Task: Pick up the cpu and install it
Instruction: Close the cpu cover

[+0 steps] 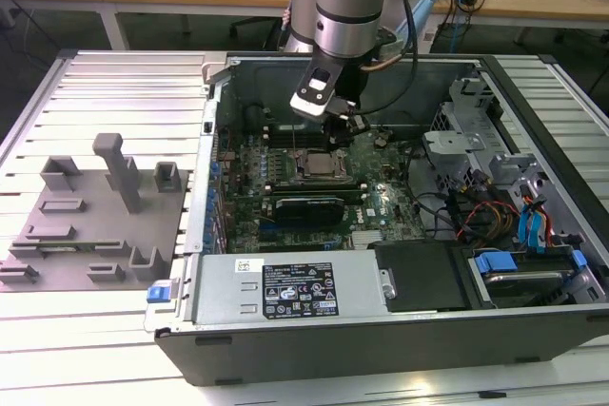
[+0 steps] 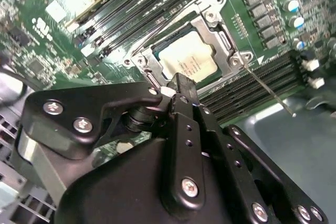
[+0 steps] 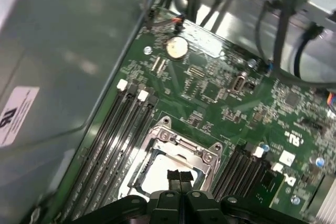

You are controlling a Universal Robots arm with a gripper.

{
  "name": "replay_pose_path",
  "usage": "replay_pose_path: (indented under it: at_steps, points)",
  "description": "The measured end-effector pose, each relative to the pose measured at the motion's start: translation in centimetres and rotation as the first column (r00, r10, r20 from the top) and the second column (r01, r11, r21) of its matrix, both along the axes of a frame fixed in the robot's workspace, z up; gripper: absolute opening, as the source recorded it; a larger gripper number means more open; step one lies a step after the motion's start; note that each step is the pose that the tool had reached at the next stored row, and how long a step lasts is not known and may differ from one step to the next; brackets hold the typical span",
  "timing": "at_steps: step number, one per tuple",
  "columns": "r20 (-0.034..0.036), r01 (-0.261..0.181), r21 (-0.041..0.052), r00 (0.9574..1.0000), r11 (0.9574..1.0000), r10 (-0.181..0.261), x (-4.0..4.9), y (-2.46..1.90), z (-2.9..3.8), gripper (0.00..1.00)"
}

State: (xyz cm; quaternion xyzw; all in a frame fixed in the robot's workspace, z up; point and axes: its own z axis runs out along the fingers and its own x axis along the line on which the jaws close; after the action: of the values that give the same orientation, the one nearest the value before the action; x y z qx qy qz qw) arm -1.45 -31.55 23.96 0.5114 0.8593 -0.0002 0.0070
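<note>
Currently, the gripper (image 3: 180,178) is holding its two black fingertips pressed together with nothing between them, as the first wrist view is showing. It is hanging just above the cpu (image 2: 191,59), and I cannot tell whether the tips are touching it. The cpu is lying flat inside the socket frame (image 2: 212,11), its pale metal top facing up, with the frame's metal bracket running around it. A thin metal lever (image 2: 268,90) is sticking out from one corner of the frame across the dark memory slots (image 2: 252,85) beside it. Rows of such slots are flanking the socket on both sides on the green motherboard (image 1: 381,197).

Further out, in the exterior view, the arm is reaching down into the open computer case (image 1: 533,92). A grey plastic tray (image 1: 86,225) with upright posts is sitting on the ribbed table (image 1: 114,92), beside the case toward the exterior view's left.
</note>
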Motion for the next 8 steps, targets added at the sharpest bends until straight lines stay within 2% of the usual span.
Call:
replay_pose_path:
  at_steps: [3, 5, 8]
  points:
    - [0.0000, -0.070, -0.0002, 0.9976, 0.9976, 0.070, 0.00, 0.00, 0.00, 0.11]
    - [0.0000, -0.133, -0.0003, 0.9912, 0.9912, 0.133, 0.00, 0.00, 0.00, 0.11]
    - [0.0000, -0.188, -0.0005, 0.9821, 0.9821, 0.188, 0.00, 0.00, 0.00, 0.11]
